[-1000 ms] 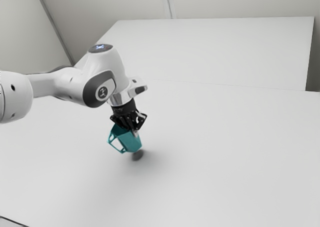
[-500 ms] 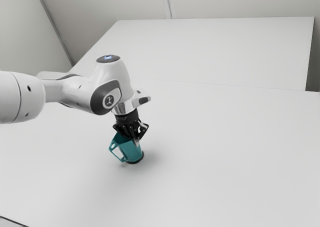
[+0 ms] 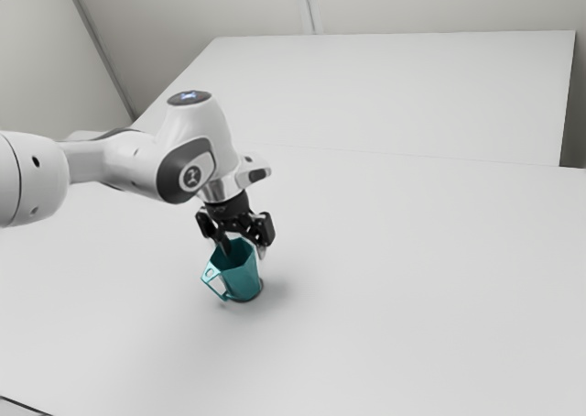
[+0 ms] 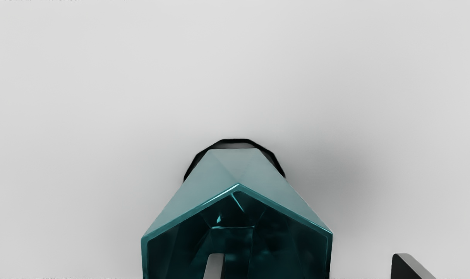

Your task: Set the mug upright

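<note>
1. Exterior view: claw (image 3: 244, 252) has gone from closed on the mug's wall to wide, and risen a bit. Mug (image 3: 242, 274) now on the table (image 3: 394, 251), base down, mouth up, handle (image 3: 216, 283) toward the exterior view's left. Looks upright, so task likely met.
2. Wrist view: one finger (image 4: 215, 267) over or in the mug's mouth, other outside, well apart from the wall. Likely left: lift clear without snagging the rim.

Arm (image 3: 124, 166), one: white, grey joint caps, entering from the exterior view's left. Wrist (image 3: 197, 141): bent downward. Gripper (image 3: 244, 252): black, pointing down, slightly tilted. Fingers (image 4: 400, 268): two, parted, a wide gap between.
</note>
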